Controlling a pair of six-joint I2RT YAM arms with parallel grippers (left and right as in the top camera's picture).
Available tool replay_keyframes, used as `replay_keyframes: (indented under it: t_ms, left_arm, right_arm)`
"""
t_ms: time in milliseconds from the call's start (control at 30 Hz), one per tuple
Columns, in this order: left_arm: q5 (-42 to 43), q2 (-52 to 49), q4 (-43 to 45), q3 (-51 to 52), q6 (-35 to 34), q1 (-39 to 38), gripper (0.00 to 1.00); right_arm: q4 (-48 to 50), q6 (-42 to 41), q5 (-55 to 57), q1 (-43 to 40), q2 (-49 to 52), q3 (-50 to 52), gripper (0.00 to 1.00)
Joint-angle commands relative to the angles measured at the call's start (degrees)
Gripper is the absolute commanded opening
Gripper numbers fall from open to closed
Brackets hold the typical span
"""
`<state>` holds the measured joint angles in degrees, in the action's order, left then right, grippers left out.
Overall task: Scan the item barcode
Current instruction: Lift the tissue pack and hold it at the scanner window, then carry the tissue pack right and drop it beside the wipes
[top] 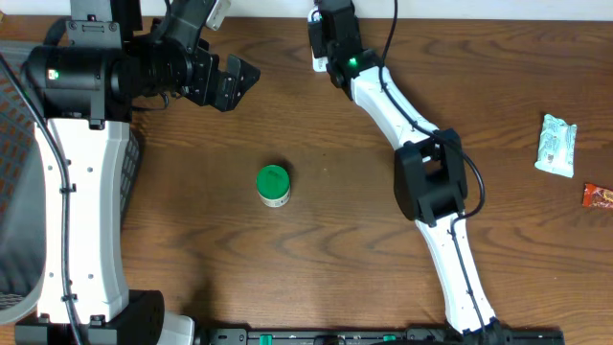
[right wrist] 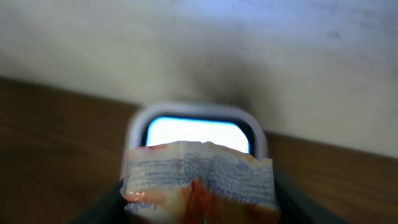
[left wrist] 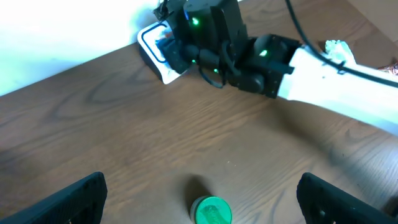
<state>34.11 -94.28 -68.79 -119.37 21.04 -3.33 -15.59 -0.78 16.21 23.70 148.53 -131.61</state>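
The packet (right wrist: 199, 177), a crinkled white and orange sachet, is up at the far edge of the table (top: 316, 240) by the wall, lifted off the wood. It stands directly in front of the scanner (right wrist: 198, 132), whose lit window shows just above its top edge. I cannot tell whether the 2 touch. The right tool (right wrist: 199, 199) is clamped on the packet from both sides, its dark fingers (right wrist: 109, 205) low on the sachet. That low grip seems meant to leave the printed upper face free for the scanner to read. The print is too blurred to say whether a barcode faces the window.

In the left wrist view the scanner (left wrist: 155, 55) sits on the wood beside the wall, and the right arm reaches across to it from the far side. The task looks to be at the presenting step, and a small turn or tilt of the sachet may be needed if the code is not square to the window.

The left tool (top: 235, 84) hangs above the table with its jaws wide apart, holding nothing, clear of the scanning. Below and ahead of it a small green-lidded jar (top: 274, 185) stands alone mid-table. Well off to the right lie a white and teal wrapper (top: 556, 144) and a red packet (top: 599, 196), both untouched
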Motion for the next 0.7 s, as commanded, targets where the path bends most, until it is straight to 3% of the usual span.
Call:
replay_keyframes:
  t_ms: [0,300,400,667]
  left_arm:
    - [-0.3,-0.2,-0.1,0.3,0.5,0.0,0.98]
    - [-0.3,-0.2,-0.1,0.3,0.5,0.0,0.98]
    - [-0.3,-0.2,-0.1,0.3,0.5,0.0,0.98]
    - [-0.3,-0.2,-0.1,0.3,0.5,0.0,0.98]
  right_arm:
    - [-5.4,5.2,6.3,0.2,-7.9,-0.4,0.53]
    - [-34.6,7.3,20.9,-4.9,-21.2,-0.4,0.52]
    - [-41.9,6.9,21.4,-9.8,-21.7,-0.4,0.54]
    - [-52.3,-4.0,18.1,-27.7,-18.9,-0.2,0.55]
